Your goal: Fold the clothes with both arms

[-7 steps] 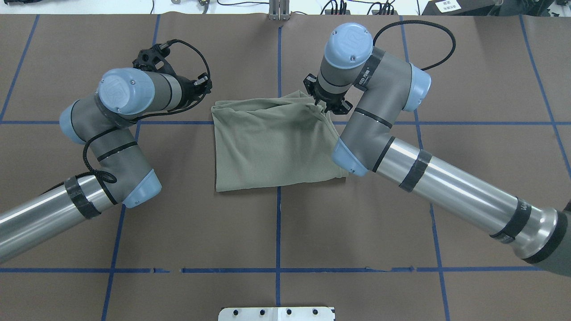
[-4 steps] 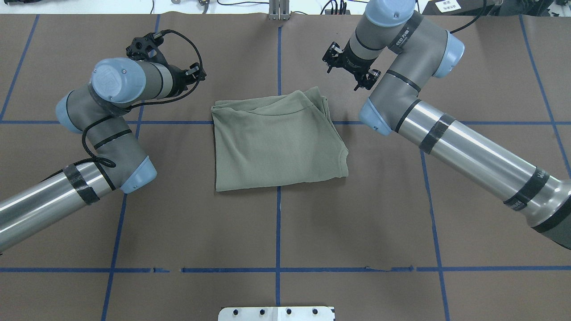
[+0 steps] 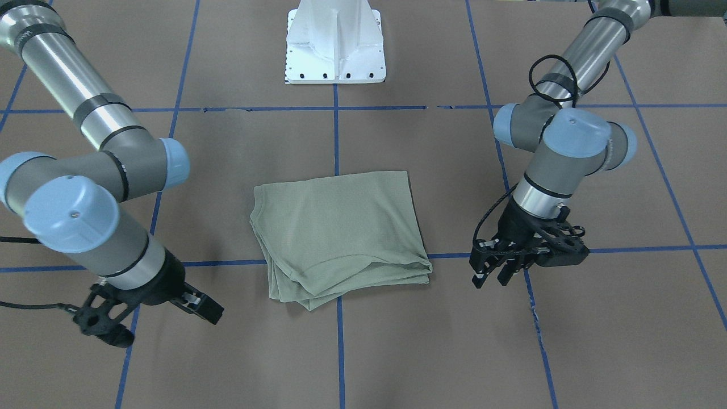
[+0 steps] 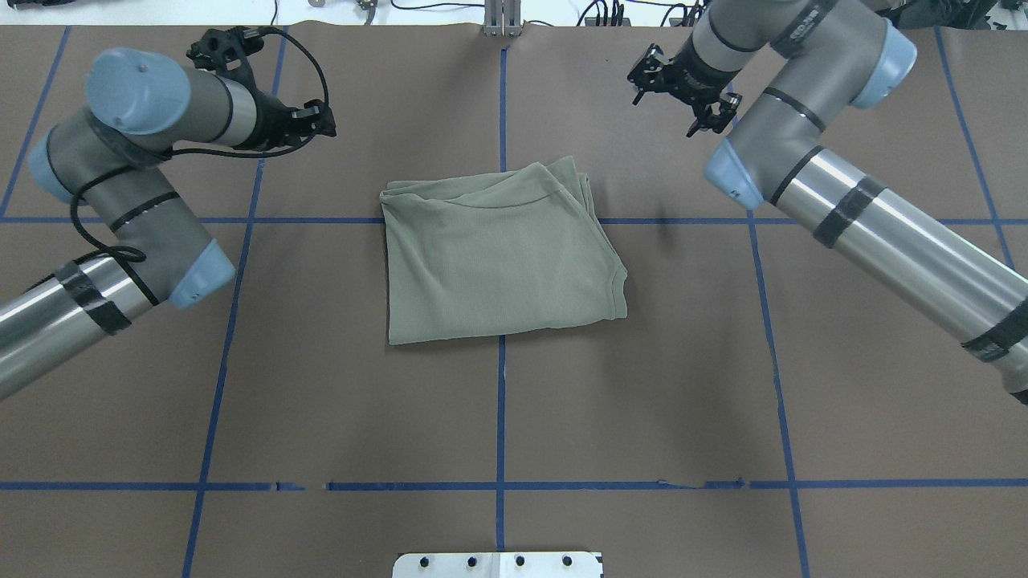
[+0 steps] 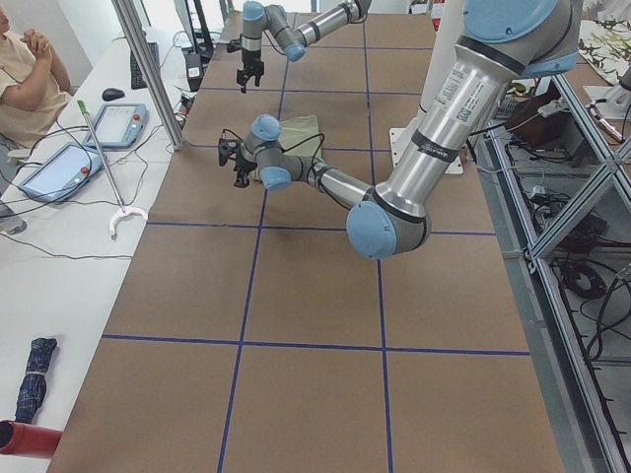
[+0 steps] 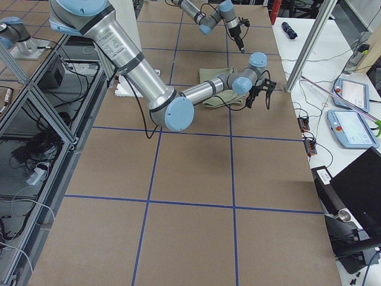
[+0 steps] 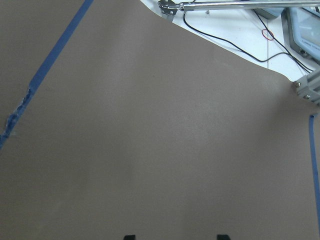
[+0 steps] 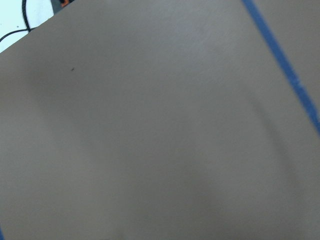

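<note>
The clothes are one sage-green shirt, folded into a rough square and lying flat at the table's middle. My left gripper hangs open over bare table, well off the shirt's far left corner. In the left wrist view its two fingertips stand wide apart above brown table only. My right gripper hovers off the shirt's far right corner, open and holding nothing. The right wrist view shows brown table, a blue line and a white corner with a black cable. Neither gripper touches the shirt.
The brown table cover carries a grid of blue tape lines. The white pedestal base stands at the robot's edge. Cables and a metal post line the far edge. A seated person and pendant tablets are beside the table.
My right gripper let go of the shirt's far right corner, rose and drew back to the far right. The left arm swung away to the left. The shirt stayed folded in place.
</note>
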